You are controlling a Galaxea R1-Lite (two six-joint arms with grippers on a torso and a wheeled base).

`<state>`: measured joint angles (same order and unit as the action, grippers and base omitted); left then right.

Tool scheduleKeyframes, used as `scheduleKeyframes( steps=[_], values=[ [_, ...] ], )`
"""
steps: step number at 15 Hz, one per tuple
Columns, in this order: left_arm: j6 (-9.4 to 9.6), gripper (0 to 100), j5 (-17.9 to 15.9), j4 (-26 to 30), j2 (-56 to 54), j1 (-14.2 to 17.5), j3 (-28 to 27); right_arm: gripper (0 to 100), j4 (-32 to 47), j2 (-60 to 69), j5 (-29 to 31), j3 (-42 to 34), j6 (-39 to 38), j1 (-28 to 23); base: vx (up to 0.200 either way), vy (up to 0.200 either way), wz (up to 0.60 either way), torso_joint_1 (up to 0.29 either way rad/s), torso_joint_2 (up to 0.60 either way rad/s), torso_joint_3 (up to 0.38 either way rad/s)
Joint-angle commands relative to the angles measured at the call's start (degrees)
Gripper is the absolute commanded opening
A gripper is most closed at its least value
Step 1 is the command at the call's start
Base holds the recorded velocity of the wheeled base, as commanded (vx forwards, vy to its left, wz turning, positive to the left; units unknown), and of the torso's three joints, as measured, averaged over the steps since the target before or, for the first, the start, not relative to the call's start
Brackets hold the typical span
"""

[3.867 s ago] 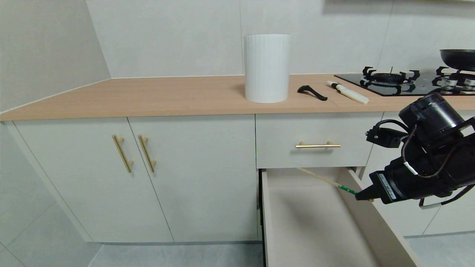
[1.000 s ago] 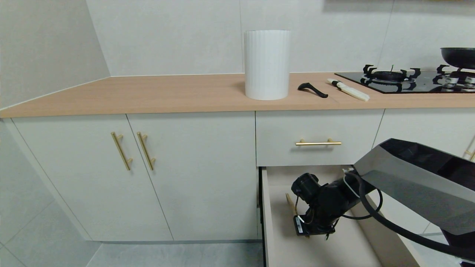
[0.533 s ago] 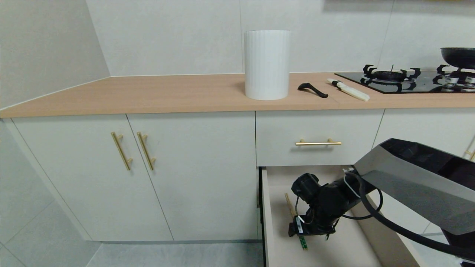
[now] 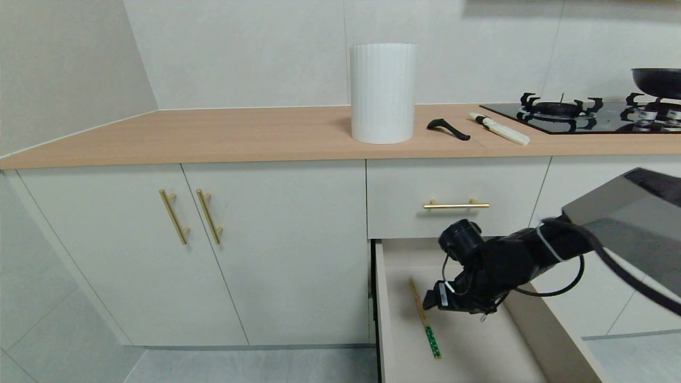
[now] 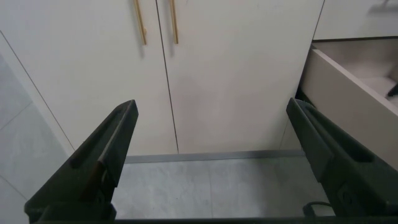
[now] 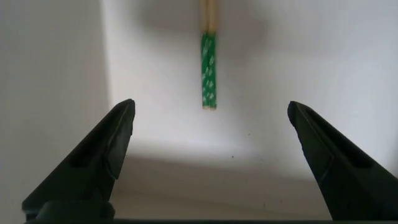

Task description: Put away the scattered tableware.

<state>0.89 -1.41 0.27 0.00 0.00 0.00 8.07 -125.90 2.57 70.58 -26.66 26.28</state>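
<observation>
- The lower drawer (image 4: 384, 308) stood pulled out under the counter, and a pair of chopsticks (image 4: 424, 318) was the one thing I could see in it.
- The chopsticks lay flat on the drawer floor, side by side, close to its left wall. Their green ends pointed toward the drawer's front.
- The right gripper (image 6: 210, 158) hung inside the drawer above the chopsticks, clear of them. Its fingers (image 6: 115, 155) were spread wide with nothing between them.
- From that wrist's camera, the green tips (image 6: 209, 81) lay just beyond the gap between the fingers, on the pale drawer floor.
- The left gripper (image 5: 211, 158) was down low in front of the cabinet doors (image 5: 205, 68), above the grey floor (image 5: 211, 186). Its fingers (image 5: 106, 155) were also wide apart and empty, and the open drawer's side lay off to one side of it.
- The upper drawer (image 4: 455, 197), with its brass handle, was shut.
- On the counter (image 4: 213, 138) stood a tall white ribbed canister (image 4: 382, 93), upright. I couldn't see into it from where I stood.
- Just right of the canister lay a small black utensil (image 4: 448, 129), and beside that a knife (image 4: 500, 129), both apart from each other.
- Farther right was the stove (image 4: 580, 114) with a dark pan (image 4: 657, 82) on a burner; its contents were hidden.
</observation>
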Motion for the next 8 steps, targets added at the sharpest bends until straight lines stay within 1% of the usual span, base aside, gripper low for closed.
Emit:
scheduleKeyframes(
  steps=[1, 3, 4, 6, 8],
  values=[
    [-0.01, 100, 0.0, 0.0, 0.0, 0.0, 0.0, 100, 2.1, 13.1, -2.0, 0.1, -0.4, -5.7, 0.000, 0.000, 0.00, 0.000, 0.00, 0.000],
    [-0.01, 100, 0.0, 0.0, 0.1, 0.0, 0.0, 100, 3.8, 21.1, -5.7, 0.1, -0.1, -8.4, 0.000, 0.000, 0.00, 0.000, 0.00, 0.000],
    [-0.01, 100, 0.0, 0.0, 0.1, 0.0, 0.0, 100, 6.1, 25.4, -7.1, 0.0, 1.4, -9.3, 0.000, 0.000, 0.00, 0.000, 0.00, 0.000],
    [-0.01, 100, 0.0, 0.0, 0.0, 0.0, 0.0, 100, 8.3, 30.5, -7.8, -0.2, 4.4, -9.8, 0.000, 0.000, 0.00, 0.000, 0.00, 0.000],
    [-0.01, 100, 0.0, 0.0, 0.0, 0.0, 0.0, 100, 8.3, 33.2, -8.4, -0.3, 4.5, -9.8, 0.000, 0.000, 0.00, 0.000, 0.00, 0.000]
  ],
)
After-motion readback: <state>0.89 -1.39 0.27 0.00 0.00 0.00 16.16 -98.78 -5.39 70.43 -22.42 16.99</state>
